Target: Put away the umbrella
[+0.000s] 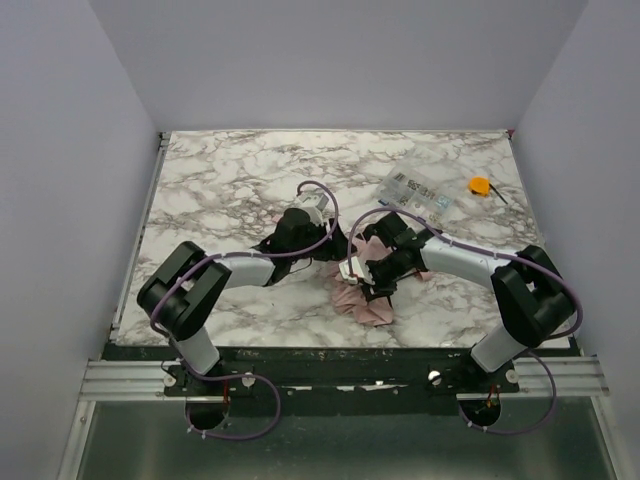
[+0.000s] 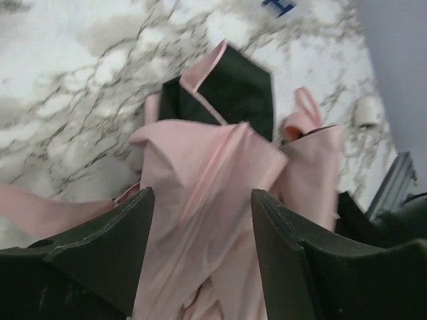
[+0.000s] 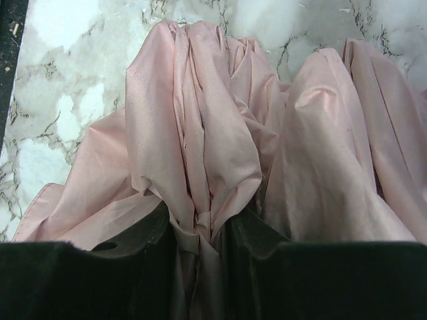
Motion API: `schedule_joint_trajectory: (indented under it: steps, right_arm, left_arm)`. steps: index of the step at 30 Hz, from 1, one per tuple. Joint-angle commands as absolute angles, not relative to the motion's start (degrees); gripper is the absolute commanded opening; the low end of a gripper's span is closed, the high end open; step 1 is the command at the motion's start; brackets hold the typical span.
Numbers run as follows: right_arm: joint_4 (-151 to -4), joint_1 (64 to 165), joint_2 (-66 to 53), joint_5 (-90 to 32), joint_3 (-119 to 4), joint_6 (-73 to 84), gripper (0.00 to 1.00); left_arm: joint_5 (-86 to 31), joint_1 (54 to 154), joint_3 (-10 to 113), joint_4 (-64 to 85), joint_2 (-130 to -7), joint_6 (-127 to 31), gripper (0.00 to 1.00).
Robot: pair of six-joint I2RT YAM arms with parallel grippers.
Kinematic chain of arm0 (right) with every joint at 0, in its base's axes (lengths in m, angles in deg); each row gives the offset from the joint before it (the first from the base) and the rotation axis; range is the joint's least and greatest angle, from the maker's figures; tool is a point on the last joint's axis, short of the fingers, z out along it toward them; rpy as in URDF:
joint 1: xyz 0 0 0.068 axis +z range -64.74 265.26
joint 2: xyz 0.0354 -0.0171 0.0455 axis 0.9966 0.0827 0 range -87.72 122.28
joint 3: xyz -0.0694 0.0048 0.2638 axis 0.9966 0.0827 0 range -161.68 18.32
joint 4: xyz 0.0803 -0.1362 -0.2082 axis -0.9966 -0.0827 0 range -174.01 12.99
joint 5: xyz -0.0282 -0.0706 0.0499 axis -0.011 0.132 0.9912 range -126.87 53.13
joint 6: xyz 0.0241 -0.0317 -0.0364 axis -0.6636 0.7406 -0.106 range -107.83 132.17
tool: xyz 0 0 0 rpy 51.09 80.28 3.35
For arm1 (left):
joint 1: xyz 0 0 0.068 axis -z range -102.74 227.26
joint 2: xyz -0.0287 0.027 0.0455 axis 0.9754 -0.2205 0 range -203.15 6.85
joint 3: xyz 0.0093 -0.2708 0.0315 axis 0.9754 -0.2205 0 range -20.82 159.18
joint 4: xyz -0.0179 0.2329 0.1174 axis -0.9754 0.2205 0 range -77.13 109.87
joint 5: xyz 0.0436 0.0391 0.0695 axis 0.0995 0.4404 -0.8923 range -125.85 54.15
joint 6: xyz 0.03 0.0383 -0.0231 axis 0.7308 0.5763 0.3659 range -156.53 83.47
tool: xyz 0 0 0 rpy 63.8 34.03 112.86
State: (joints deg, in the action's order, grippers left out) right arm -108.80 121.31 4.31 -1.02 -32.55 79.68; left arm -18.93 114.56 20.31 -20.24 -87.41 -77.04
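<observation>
**Right pincer (image 3: 199,217) clamped on the umbrella (image 1: 365,305), left pincer (image 2: 200,197) apart over it**

Top view: the umbrella lies crumpled on the marble table (image 1: 230,180), a little right of the middle and towards the near edge. Most of the pink cloth that shows spills out on the near side of the right arm's wrist. Both arms reach in to meet at this heap, the left from the near left and the right from the near right. The pincers themselves are too dark and crowded here to tell how they stand. Far right of the heap, well apart from it, lie a clear packet (image 1: 415,187) and a small orange thing (image 1: 480,186).

Left wrist view: the two dark fingers (image 2: 113,247) stand clearly apart, with a wide fold of pink cloth running up between them. The jaws straddle this fold without pressing it together; whether either one touches it, I cannot tell. Beyond the fold, a black panel edged in pink is turned up, and a thin pink strap (image 2: 308,107) loops to its right.

Right wrist view: the jaws are nearly closed. They pinch a gathered bunch of pink cloth, which squeezes into tight pleats at the gap and fans out wider beyond it. More cloth billows on the right, and marble shows along the left and far edges.
</observation>
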Motion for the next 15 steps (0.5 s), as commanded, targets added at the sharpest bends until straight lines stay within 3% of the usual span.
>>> schedule_joint_trajectory:
  steps: [1, 9, 15]
  right_arm:
    - [-110.78, 121.87, 7.07, -6.37, -29.16, 79.11, 0.31]
    - [-107.49, 121.91, 6.64, -7.85, -30.06, 74.27, 0.31]
    - [-104.0, 121.9, 5.96, -10.04, -32.43, 68.82, 0.33]
  left_arm:
    - [-18.97, 115.35, 23.59, -8.94, -92.25, -74.87, 0.57]
    - [-6.04, 120.23, 24.44, -8.48, -95.6, -74.29, 0.23]
    - [-1.14, 125.72, 22.4, -5.04, -97.28, -74.76, 0.2]
